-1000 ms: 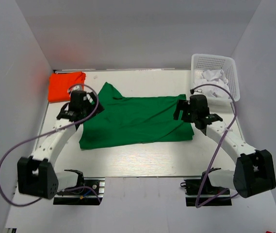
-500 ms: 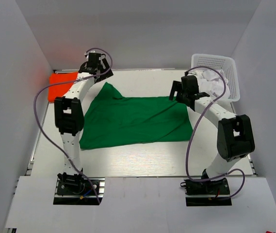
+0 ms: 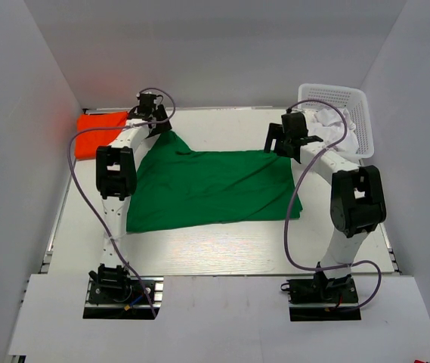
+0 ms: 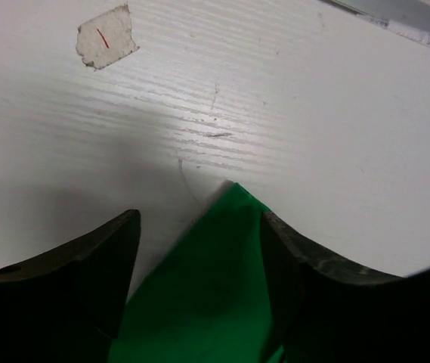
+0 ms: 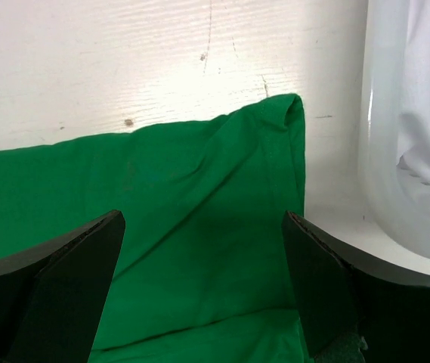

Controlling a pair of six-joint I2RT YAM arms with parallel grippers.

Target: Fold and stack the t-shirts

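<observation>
A deep green t-shirt [image 3: 213, 187] lies spread flat across the middle of the table. An orange-red t-shirt [image 3: 101, 125] lies folded at the back left. My left gripper [image 3: 156, 125] is open over the green shirt's back left corner [image 4: 226, 249], its fingers [image 4: 86, 265] standing on either side of the cloth tip. My right gripper [image 3: 286, 145] is open over the shirt's back right corner [image 5: 275, 121], wide apart, with the cloth [image 5: 199, 249] between the fingers. Neither holds anything.
A white mesh basket [image 3: 360, 113] with white cloth inside stands at the back right, its wall [image 5: 396, 151] close beside my right gripper. A scrap of tape [image 4: 107, 35] sticks to the table beyond my left gripper. White walls enclose the table.
Both arms have stretched from the shirt's left and right sides to its back corners. The left gripper has come down onto the back left corner. The shirt lies as before.
</observation>
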